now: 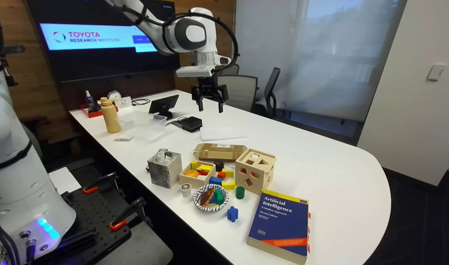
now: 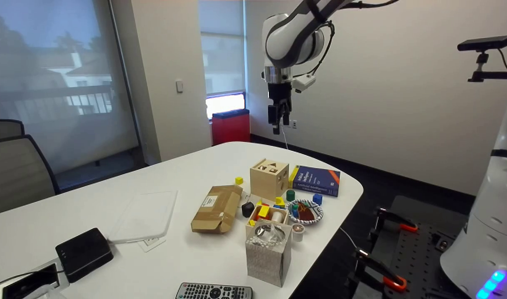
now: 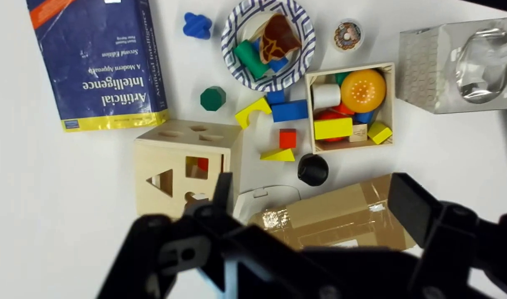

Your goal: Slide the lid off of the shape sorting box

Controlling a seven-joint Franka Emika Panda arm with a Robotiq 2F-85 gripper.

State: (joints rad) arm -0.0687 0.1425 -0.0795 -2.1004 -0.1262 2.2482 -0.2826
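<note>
Light wood makes the thin square lid with dark cut-out shapes (image 3: 179,178), and it sits on top of the small light-wood cube box with shaped holes (image 2: 262,182). It looks about as long as it is wide, so no side looks longer. In the wrist view a thin dark gap runs by its right edge, but I cannot tell which way it slides. The box stands on the white table (image 1: 331,191), between the thick blue book with a yellow strip (image 1: 279,221) and the brown cardboard package (image 2: 216,205). The book is very close to one corner of the box; I cannot tell if they touch.

High over all this are the black fingers (image 3: 412,207) — in both exterior views they hang well apart from the box. In the wrist view the lid lies off to the left, past the finger on that side, which hides a bit of it. The gap between the fingers shows the package, not the lid. They are spread wide, holding nothing and touching nothing. So I think they must go over to the lid and then down — straight down might miss it.
</note>
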